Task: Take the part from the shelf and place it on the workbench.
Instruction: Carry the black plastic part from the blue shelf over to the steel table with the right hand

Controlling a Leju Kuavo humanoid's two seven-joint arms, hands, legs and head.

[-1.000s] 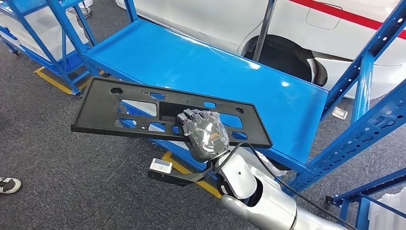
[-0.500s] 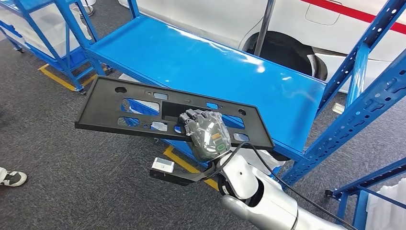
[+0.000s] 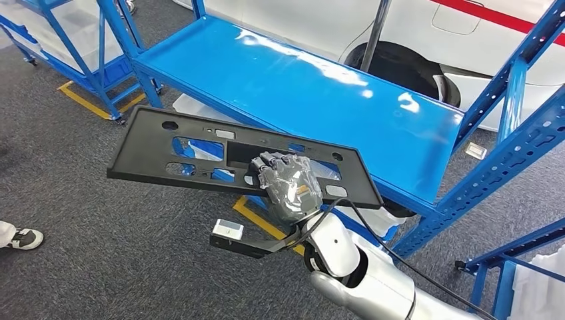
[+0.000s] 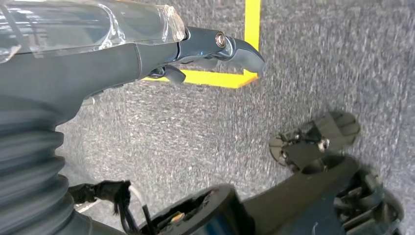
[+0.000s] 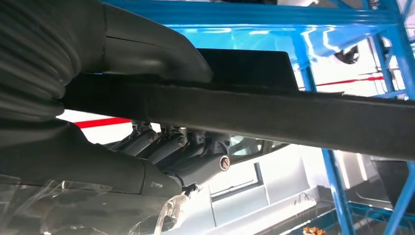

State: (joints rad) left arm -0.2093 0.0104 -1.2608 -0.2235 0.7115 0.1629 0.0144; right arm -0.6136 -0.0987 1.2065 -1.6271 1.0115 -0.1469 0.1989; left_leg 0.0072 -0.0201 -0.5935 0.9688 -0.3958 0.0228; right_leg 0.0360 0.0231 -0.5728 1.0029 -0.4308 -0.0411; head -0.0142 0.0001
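Head view shows the right hand (image 3: 288, 185) gripping the part (image 3: 200, 157), a flat black panel with several cut-outs, along its near edge. The panel is held roughly level in the air, above the grey carpet and just in front of the near edge of the blue shelf (image 3: 320, 87); it touches neither surface. Right wrist view confirms the grip: the thumb lies on one face of the panel (image 5: 274, 115) and the fingers (image 5: 169, 147) are curled against the opposite face, clamping the edge between them. Left wrist view shows the left hand (image 4: 147, 54) hanging over the carpet with nothing in it; whether its fingers are spread or curled cannot be told from this angle. Judged from this position, the pick-up step is complete, since the part is clear of the shelf. The carry and the placement remain, and no workbench is identifiable here. A person's shoe (image 3: 23, 238) stands on the carpet at far left.
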